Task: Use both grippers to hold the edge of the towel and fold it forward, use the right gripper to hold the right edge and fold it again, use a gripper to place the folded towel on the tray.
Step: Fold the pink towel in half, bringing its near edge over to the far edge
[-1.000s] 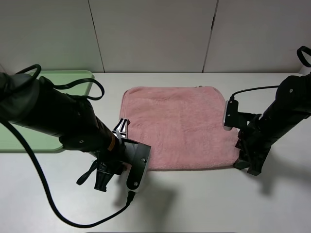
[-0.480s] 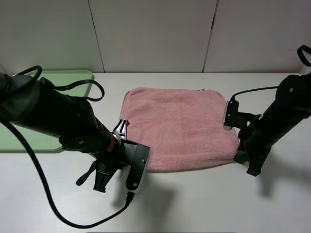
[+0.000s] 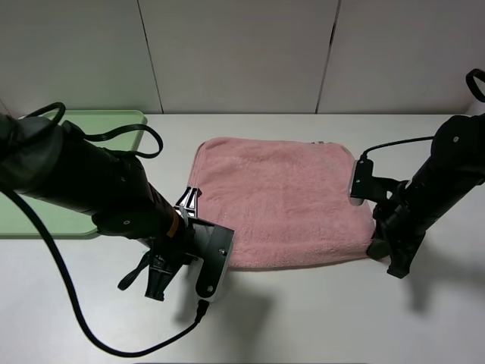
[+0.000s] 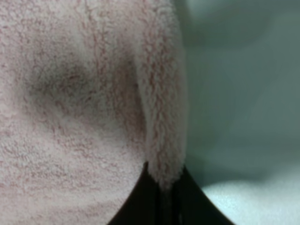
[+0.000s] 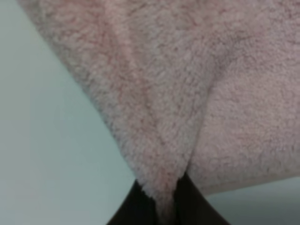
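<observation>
From the high camera, the square fluffy pink terry towel (image 3: 280, 197) is lying spread flat on the pale counter (image 3: 318, 318). It is sitting to the right of the large flat light-green plastic tray (image 3: 114, 119), which is resting apart from it at the counter's far left. The bulky black left gripper (image 3: 195, 262) is reaching down at the towel's near left corner. The slimmer black right gripper (image 3: 377, 246) is meeting the near right corner. From here the jaws themselves are hiding behind the wrists. The near edge of the towel (image 3: 303, 262) is running between the two.

In the left wrist view, the left gripper (image 4: 161, 201) is pinching a raised fold of the towel (image 4: 70, 103). Its dark jaws are closing tight on the fluffy rim, with the counter (image 4: 243, 93) showing beside it.

In the right wrist view, the right gripper (image 5: 161, 208) is clamping a puckered ridge of the towel (image 5: 197, 84) between its dark jaws. The cloth is gathering to a point there, and the counter (image 5: 47, 140) is showing alongside.
</observation>
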